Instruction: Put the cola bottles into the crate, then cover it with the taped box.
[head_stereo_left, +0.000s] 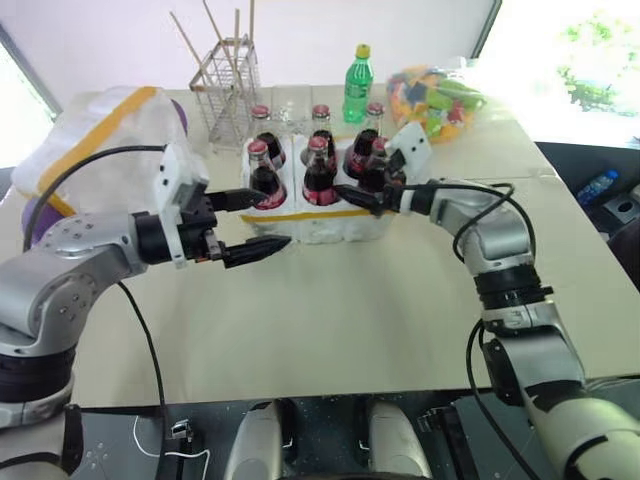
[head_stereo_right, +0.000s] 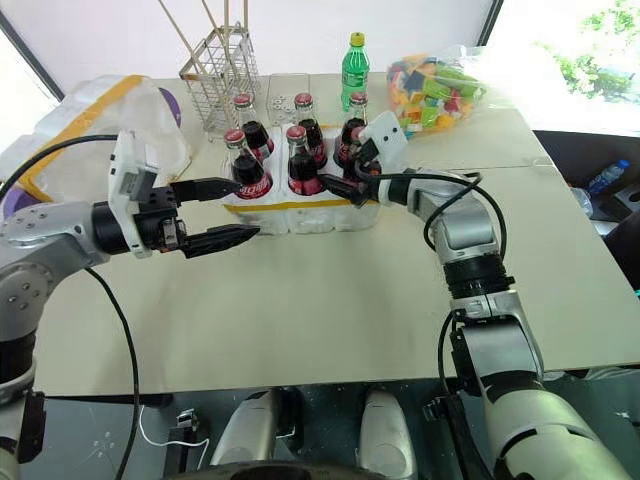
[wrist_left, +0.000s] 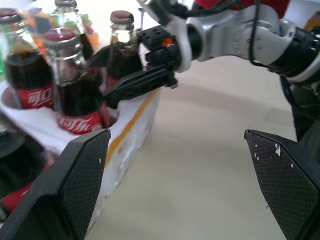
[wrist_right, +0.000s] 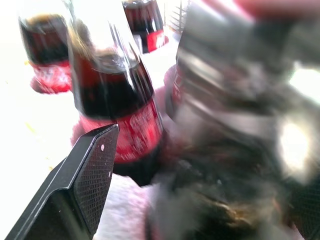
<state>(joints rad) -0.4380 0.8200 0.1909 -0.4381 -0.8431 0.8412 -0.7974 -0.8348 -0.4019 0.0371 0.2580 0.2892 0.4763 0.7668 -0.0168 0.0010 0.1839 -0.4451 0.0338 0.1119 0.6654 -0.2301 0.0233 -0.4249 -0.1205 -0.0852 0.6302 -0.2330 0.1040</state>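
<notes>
Far left, at about nine o'clock on the table (head_stereo_left: 350, 330): taped box (head_stereo_left: 95, 135), white foam with a yellow band, lying just behind the left arm. In front of it, left gripper (head_stereo_left: 262, 221) pointing toward three o'clock, fingers spread wide with nothing between them, upper fingertip just short of the crate's near-left bottle, lower fingertip over bare tabletop just beside the crate's front wall.

At twelve o'clock from the left gripper: wire rack (head_stereo_left: 228, 88) holding thin sticks, standing just behind the crate's left end.

Centre: crate (head_stereo_left: 320, 222), low white foam with a yellow tape band along its front, holding six cola bottles (head_stereo_left: 319, 172) upright in two rows of three, red caps up.

Behind the crate at twelve o'clock: green plastic bottle (head_stereo_left: 357, 85) with yellow cap, upright.

At the crate's right end: right gripper (head_stereo_left: 375, 194) reaching in from three o'clock around the near-right bottle (wrist_right: 117, 107); fingers parted either side of it, no clear squeeze visible.

At one o'clock: clear bag of coloured pieces (head_stereo_left: 435, 98).
</notes>
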